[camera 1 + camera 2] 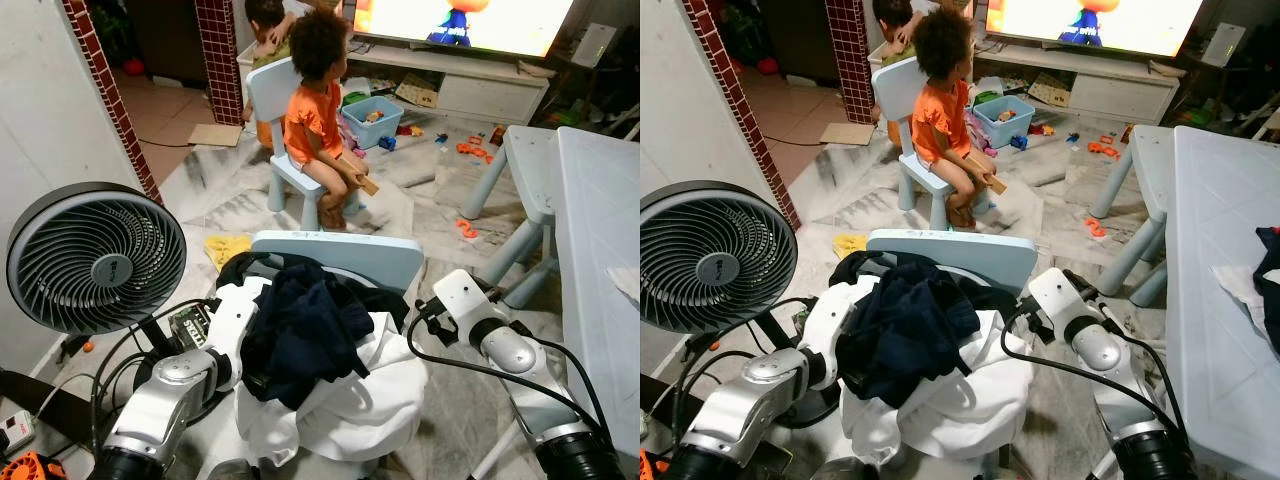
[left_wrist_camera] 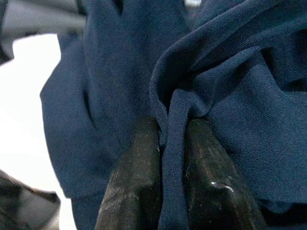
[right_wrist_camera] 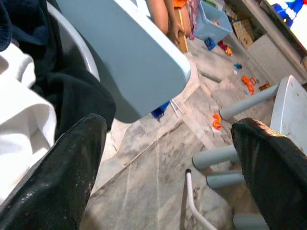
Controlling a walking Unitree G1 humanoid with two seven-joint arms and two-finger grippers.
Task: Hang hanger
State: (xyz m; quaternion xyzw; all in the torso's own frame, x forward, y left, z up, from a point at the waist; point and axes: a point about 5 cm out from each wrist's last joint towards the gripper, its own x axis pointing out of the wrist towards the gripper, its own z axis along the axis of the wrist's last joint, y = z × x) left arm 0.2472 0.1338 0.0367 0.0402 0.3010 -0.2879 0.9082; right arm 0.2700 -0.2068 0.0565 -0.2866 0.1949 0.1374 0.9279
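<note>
- Step in hand: I judge this an early stage of the hanging task. My left gripper (image 2: 168, 143) is buried in a dark navy cloth garment (image 1: 300, 335) that lies on top of a heap of laundry, with a crumpled white fabric (image 1: 345, 400) beneath it. The heap rests on a pale blue plastic child's chair (image 1: 340, 255) directly in front of me.
- The task's thing: I cannot make out any hanger in these views. If one is present, it may be hidden inside the heap.
- Left fingers: in the left wrist view the two black fingers (image 2: 132, 182) are almost closed, with a fold of the navy cloth pinched between them.
- Right fingers: my right gripper (image 3: 168, 177) is spread wide and holds nothing. It hangs just right of the heap, near the chair's backrest, with marble floor (image 3: 158, 163) seen between its fingers.
- Arm pose: both silver forearms reach forward from the near edge. The left elbow is bent beside a black round floor fan (image 1: 95, 258), and the right wrist is angled inward toward the chair.
- Next move, as I judge it: lift the pinched fold clear of the white fabric to check what hangs from it, then bring the open right gripper in to support it.
- Surroundings: a child in an orange shirt (image 1: 318, 115) sits on a small chair farther off, facing a lit television screen (image 1: 460, 20). A light grey worktop (image 1: 600, 250) lies to my right.
</note>
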